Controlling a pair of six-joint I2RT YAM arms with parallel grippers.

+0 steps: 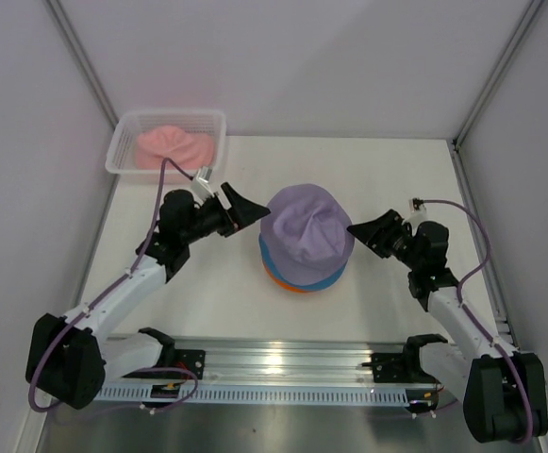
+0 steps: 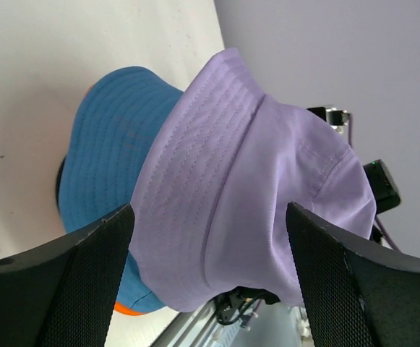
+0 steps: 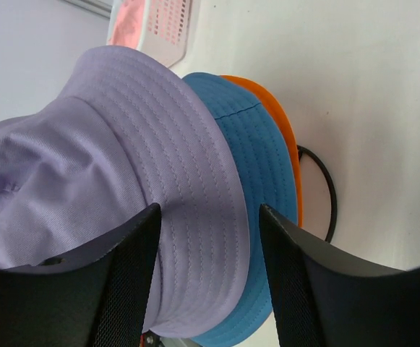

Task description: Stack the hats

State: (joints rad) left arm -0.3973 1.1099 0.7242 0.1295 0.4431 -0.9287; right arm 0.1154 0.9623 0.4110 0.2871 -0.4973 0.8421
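lavender hat — atop blue hat, orange hat

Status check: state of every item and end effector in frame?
lavender hat: top of stack, crown dented
blue hat: stacked, under lavender
orange hat: stacked, bottom
pink hat: not stacked, in white basket
wire stand: under the stack, mostly hidden
left end effector: open, left of stack
right end effector: open, right of stack
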